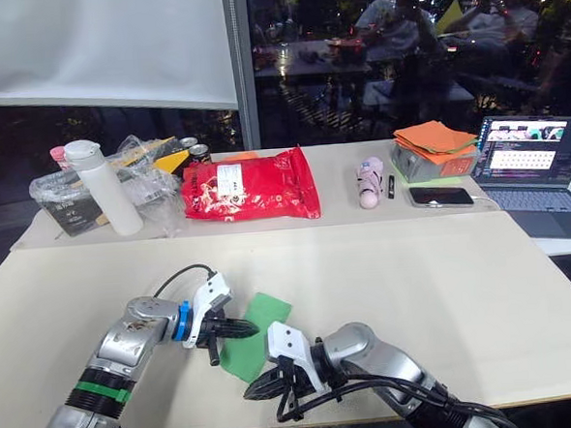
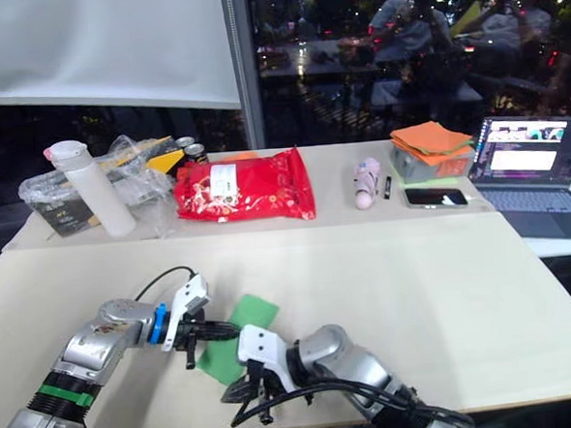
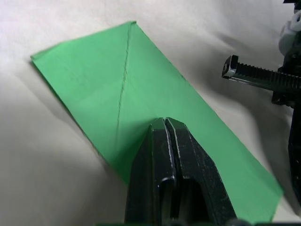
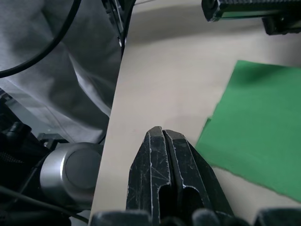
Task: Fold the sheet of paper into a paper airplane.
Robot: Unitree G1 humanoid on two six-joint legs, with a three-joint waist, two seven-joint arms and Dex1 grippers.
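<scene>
Sheet of paper (image 1: 255,336): bright green, flat on the near part of the cream table (image 1: 445,291), between the 2 grippers; already folded, with 1 crease line running from a corner toward the middle, seen in the left wrist view.
Left gripper (image 1: 242,326): fingers pressed together, nothing between them; tips resting over the middle of the green sheet, pointing toward the robot's right.
Right gripper (image 1: 255,390): fingers closed tight on nothing; tips over bare table just beside the near corner of the sheet, apart from its edge in the right wrist view.
Far table, left end: white bottle (image 1: 102,185) upright in front of a clear plastic bag of items (image 1: 138,179); 2 can tops just behind.
Far table, middle: red glossy bag (image 1: 250,188) lying flat, white label on top; small pink object (image 1: 369,182) to its right, with a thin dark stick beside it.
Far table, right end: orange cloth stack (image 1: 434,139) on a grey box; phone (image 1: 441,196) face up in front of it; open laptop (image 1: 533,175) with lit screen just beside.
Background: dark window glass with reflections; white blind (image 1: 101,46) at upper left.
</scene>
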